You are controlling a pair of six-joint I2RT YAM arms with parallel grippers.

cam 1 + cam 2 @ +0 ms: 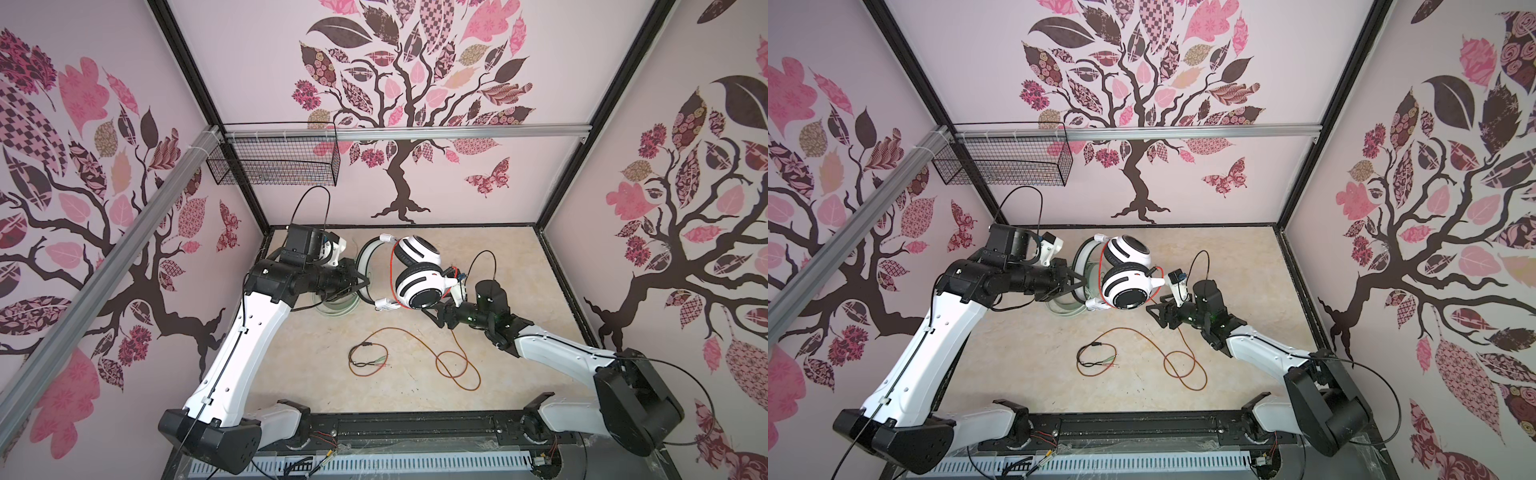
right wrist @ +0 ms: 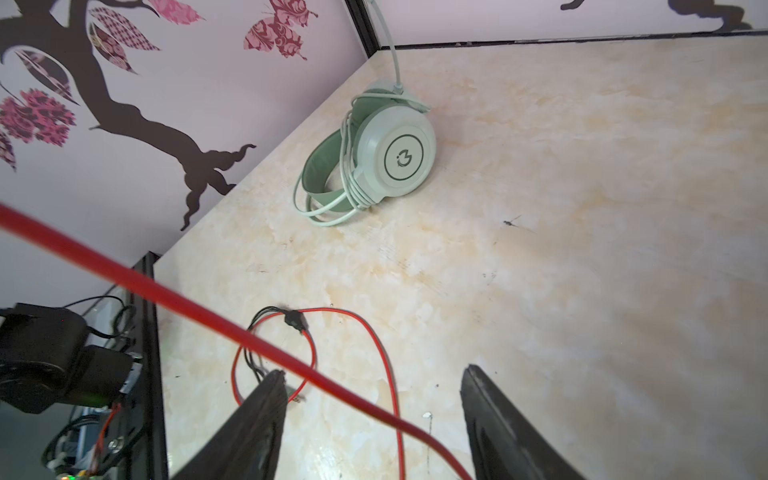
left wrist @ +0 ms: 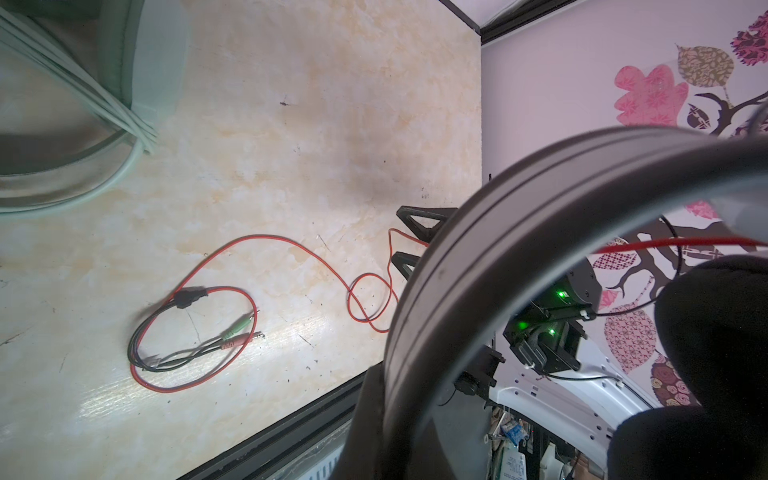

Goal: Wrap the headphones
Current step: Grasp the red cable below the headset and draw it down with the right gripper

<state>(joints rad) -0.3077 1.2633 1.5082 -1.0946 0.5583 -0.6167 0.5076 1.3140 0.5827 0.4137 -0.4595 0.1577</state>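
- Marbled table (image 1: 311,374): red cable (image 2: 124,281) lies looped
- Left tool (image 1: 363,286) clamps the white headset (image 1: 415,286) by its band
- Right tool (image 2: 372,370), open, empty: pinch cable near the earcup, wind snugly

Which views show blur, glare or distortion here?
Left wrist: the white-and-black headset is close to the lens and badly blurred, and glare streaks the table. Right wrist: the orange-red cable is a soft foreground smear, while the mint-green headset is sharp. Both top views: in focus, with wide-angle bending at the edges.
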